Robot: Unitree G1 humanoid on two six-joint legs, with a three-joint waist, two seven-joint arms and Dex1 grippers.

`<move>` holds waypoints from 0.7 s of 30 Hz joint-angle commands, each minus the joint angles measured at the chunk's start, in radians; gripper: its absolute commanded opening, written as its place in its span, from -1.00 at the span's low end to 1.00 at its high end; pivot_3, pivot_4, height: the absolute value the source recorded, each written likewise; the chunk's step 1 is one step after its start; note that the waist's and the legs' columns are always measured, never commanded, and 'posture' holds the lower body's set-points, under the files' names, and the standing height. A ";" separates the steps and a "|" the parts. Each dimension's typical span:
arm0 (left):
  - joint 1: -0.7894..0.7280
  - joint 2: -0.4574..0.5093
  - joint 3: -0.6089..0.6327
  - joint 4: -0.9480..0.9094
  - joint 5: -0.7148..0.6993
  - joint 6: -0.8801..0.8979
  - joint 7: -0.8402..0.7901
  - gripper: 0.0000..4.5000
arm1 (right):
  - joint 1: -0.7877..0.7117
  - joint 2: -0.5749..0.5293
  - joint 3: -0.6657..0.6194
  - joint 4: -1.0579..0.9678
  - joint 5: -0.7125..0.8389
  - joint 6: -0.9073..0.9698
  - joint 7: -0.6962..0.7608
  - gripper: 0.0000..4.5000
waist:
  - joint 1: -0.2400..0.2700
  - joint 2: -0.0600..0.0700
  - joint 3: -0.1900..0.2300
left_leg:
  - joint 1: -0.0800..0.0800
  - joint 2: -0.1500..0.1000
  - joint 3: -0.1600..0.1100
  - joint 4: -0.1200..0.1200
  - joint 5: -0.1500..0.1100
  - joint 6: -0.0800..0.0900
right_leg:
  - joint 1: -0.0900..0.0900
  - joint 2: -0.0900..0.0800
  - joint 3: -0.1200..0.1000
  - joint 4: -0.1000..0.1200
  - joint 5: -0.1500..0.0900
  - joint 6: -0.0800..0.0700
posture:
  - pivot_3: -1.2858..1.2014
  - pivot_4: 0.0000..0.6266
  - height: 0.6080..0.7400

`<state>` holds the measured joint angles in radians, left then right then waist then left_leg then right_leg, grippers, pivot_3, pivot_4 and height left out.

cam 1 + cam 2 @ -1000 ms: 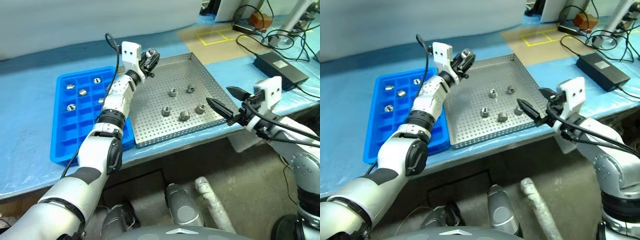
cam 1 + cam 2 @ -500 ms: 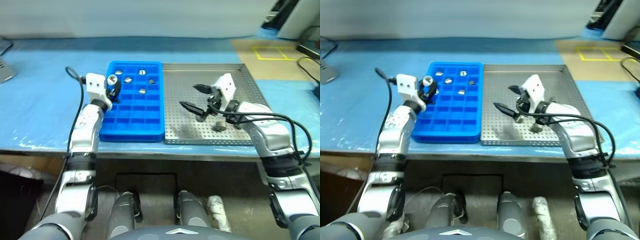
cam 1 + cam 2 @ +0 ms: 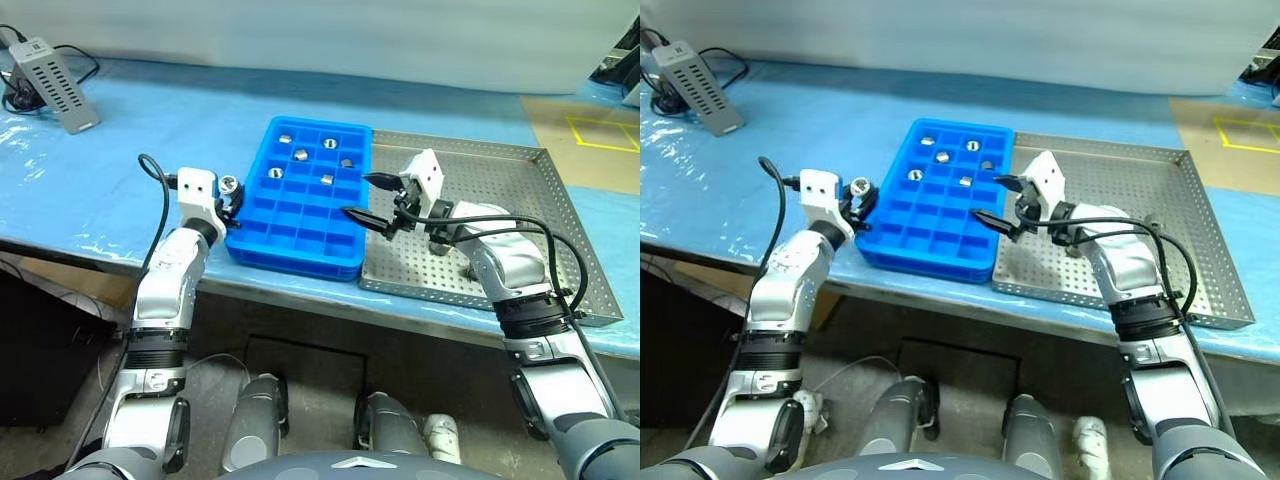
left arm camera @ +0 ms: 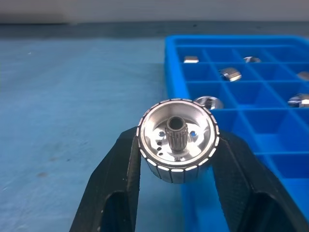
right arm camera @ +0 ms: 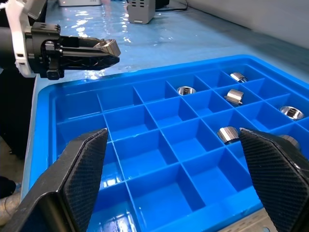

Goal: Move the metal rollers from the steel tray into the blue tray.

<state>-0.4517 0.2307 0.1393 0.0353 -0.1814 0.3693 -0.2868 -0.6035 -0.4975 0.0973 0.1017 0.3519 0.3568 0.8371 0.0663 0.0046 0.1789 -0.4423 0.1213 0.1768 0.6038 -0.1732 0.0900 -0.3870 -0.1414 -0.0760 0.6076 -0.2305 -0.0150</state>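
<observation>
My left gripper (image 3: 229, 190) is shut on one metal roller (image 4: 177, 147), held level just off the near left corner of the blue tray (image 3: 290, 228), above the blue table cover. Several more metal rollers (image 3: 300, 154) lie in the far compartments of the blue tray. My right gripper (image 3: 355, 195) is open and empty over the blue tray's right edge, where it meets the steel tray (image 3: 515, 195). In the right wrist view its fingers (image 5: 84, 169) spread wide above empty compartments. My right arm hides part of the steel tray.
A grey adapter box (image 3: 55, 70) with cables lies at the far left of the table. Yellow tape marks (image 3: 600, 130) show at the far right. The table's front edge runs just below both trays.
The camera swung. My left gripper carried the roller from above the steel tray's far left corner down to the blue tray's left side. The right gripper moved from the steel tray's near right corner to the blue tray's right edge.
</observation>
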 commanded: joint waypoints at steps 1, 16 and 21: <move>-0.007 0.024 -0.019 -0.045 -0.011 0.003 -0.033 -0.21 | 0.009 -0.006 -0.033 -0.043 -0.005 -0.004 -0.010 1.00 | 0.000 0.000 0.000 | 0.001 0.000 0.000 -0.002 0.001 -0.002 | 0.000 0.001 0.000 0.000 0.000 0.000 | -0.02 -0.52 1.00; -0.024 0.031 -0.033 -0.005 -0.015 0.057 -0.031 0.66 | 0.062 -0.022 -0.083 -0.112 0.000 0.042 -0.071 1.00 | -0.024 0.000 0.000 | 0.002 0.017 0.001 -0.010 0.009 -0.013 | -0.006 0.018 0.002 -0.001 0.000 -0.003 | -0.09 -0.52 1.00; -0.125 0.006 -0.044 0.049 -0.084 0.012 -0.138 0.66 | 0.121 -0.035 -0.178 -0.182 0.035 0.123 -0.140 1.00 | -0.026 0.000 0.000 | 0.003 0.017 0.002 -0.010 0.009 -0.014 | -0.005 0.018 0.003 -0.001 0.001 -0.004 | -0.18 -0.52 1.00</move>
<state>-0.5282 0.2376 0.1008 0.0869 -0.2294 0.4195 -0.3795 -0.4968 -0.5132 -0.0239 -0.0270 0.3608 0.4554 0.7248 0.0408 0.0047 0.1789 -0.4391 0.1383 0.1790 0.5938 -0.1640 0.0756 -0.3919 -0.1236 -0.0731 0.6064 -0.2298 -0.0194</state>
